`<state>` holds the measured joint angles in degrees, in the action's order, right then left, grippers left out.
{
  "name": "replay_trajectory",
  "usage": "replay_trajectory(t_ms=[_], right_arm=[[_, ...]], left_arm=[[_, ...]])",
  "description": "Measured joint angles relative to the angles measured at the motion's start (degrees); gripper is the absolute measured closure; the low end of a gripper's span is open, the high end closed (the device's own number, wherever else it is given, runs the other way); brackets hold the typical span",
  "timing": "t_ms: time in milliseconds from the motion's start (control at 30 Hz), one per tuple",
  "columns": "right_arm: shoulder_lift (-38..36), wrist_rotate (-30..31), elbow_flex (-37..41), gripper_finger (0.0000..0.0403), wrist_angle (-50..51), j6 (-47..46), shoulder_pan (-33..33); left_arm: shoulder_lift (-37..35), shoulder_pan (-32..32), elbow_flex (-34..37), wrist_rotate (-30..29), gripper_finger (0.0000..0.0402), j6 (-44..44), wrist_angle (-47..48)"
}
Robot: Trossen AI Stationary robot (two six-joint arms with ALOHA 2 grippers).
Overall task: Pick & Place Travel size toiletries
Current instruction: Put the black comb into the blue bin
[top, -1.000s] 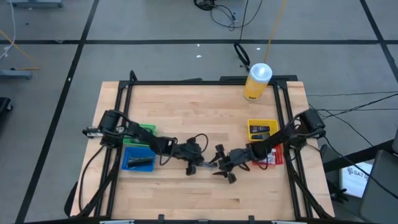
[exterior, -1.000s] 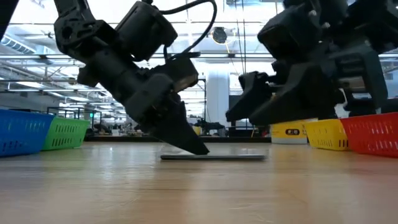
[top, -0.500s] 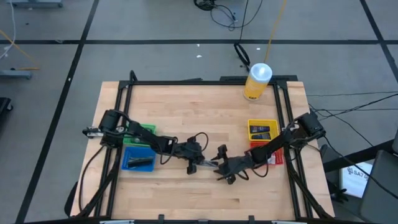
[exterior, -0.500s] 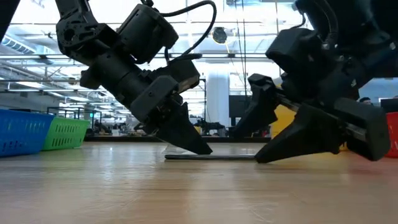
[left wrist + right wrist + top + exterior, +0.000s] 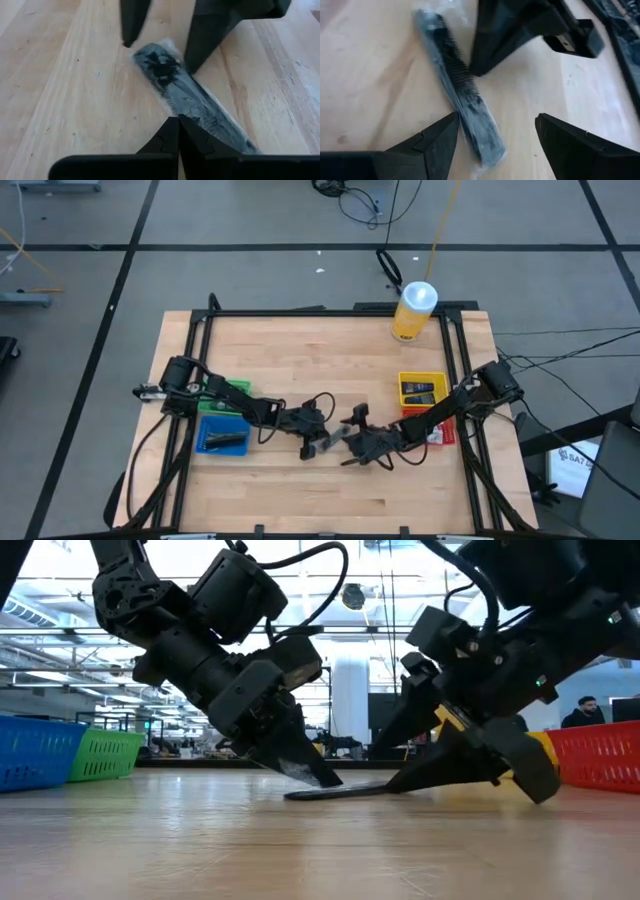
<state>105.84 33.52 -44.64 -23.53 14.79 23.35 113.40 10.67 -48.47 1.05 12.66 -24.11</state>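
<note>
A wrapped black comb [image 5: 185, 95] lies on the wooden surface [image 5: 320, 370] near its middle, between the two tools. The left tool [image 5: 318, 446] has its fingers pressed together, their tips at a long edge of the comb, near its middle. The right tool [image 5: 352, 442] is spread wide, one finger [image 5: 427, 145] on each side of one end of the comb, not gripping it. The comb is long, flat and dark, with fine teeth along one edge, sealed in a clear wrapper.
</note>
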Motion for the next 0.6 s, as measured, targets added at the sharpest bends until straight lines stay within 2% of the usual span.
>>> replay_trajectory(t_ms=[133, 400, 467, 600], right_arm=[[0.0, 1.84, 0.0, 0.0146, -0.36, 0.75, -0.04], [0.07, 0.9, 0.02, 0.0161, -2.18, 1.06, -0.11], [0.07, 0.5, 0.02, 0.0173, -2.18, 1.06, -0.15], [0.07, -4.56, 0.02, 0.0216, -2.21, 0.98, -0.88]], left_arm=[[0.0, 0.26, 0.0, 0.04, 0.0396, -0.01, -0.06], [0.11, 0.31, 0.04, 0.67, 0.0394, 0.1, -3.06], [0.11, 0.31, 0.07, 0.69, 0.0393, 0.14, -4.01], [0.13, 0.33, 0.12, 0.71, 0.0399, 0.95, -4.78]])
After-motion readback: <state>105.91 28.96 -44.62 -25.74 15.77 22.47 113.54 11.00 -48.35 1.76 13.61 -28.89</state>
